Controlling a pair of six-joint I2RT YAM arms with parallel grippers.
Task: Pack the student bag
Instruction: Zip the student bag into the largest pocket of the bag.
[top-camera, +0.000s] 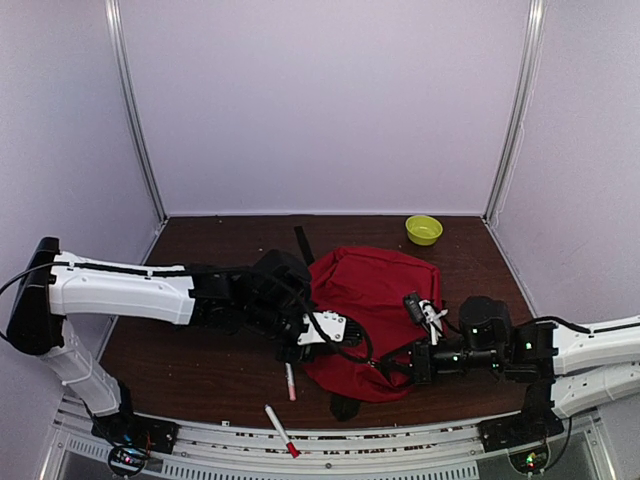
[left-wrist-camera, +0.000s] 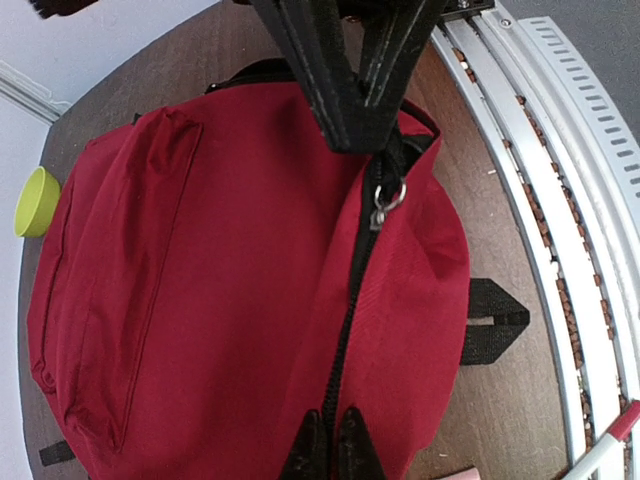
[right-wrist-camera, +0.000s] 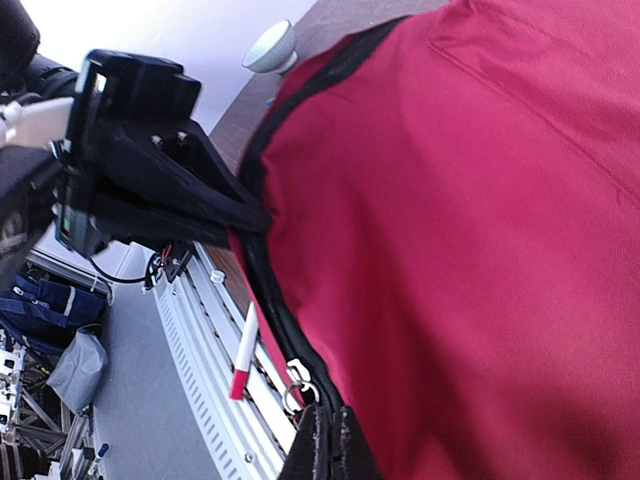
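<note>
The student bag (top-camera: 375, 295), red with a black zipper, lies flat in the middle of the table. It fills the left wrist view (left-wrist-camera: 210, 300) and the right wrist view (right-wrist-camera: 480, 250). My left gripper (top-camera: 300, 348) sits at the bag's near left edge. Its fingertips (left-wrist-camera: 331, 440) are shut on the zipper line (left-wrist-camera: 355, 300). My right gripper (top-camera: 408, 366) is at the bag's near right edge. It (right-wrist-camera: 326, 445) is shut on the zipper seam beside the metal pull ring (right-wrist-camera: 299, 388). That ring (left-wrist-camera: 386, 197) hangs just below the right fingers (left-wrist-camera: 350, 100).
A white pen with a red end (top-camera: 290, 381) lies on the table by the bag's near left side. Another (top-camera: 281, 430) lies on the front rail. A yellow-green bowl (top-camera: 423, 230) stands at the back right. A black strap (left-wrist-camera: 495, 320) pokes out from under the bag.
</note>
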